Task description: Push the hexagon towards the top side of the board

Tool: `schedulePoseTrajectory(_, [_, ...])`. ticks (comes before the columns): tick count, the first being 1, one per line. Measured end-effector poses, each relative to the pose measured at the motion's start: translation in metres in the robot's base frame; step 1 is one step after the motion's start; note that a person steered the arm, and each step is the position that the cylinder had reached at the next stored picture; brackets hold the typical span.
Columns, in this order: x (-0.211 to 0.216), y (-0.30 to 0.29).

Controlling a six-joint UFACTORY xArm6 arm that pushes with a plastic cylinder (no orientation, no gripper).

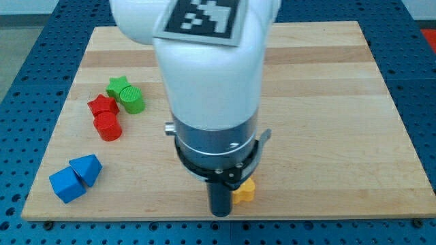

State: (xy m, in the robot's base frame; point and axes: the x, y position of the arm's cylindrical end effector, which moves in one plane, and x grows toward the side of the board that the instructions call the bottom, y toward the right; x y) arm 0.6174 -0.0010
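Note:
A yellow block (244,191), likely the heart, lies near the view's bottom edge of the wooden board (327,102), mostly hidden behind the arm, so its shape is only partly seen. My rod comes down from the white arm body, and my tip (220,214) sits just left of and slightly below the yellow block, close to or touching it.
A green star (119,86) and green cylinder (132,100) sit at the view's left, with a red star (102,105) and red cylinder (108,126) below them. Two blue blocks (67,184) (87,168) lie at the bottom left. The board's bottom edge is right below my tip.

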Motion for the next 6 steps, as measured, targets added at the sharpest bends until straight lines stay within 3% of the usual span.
schedulePoseTrajectory(2, [-0.056,0.042])
schedulePoseTrajectory(4, [-0.109,0.033])
schedulePoseTrajectory(6, [-0.08,0.025])
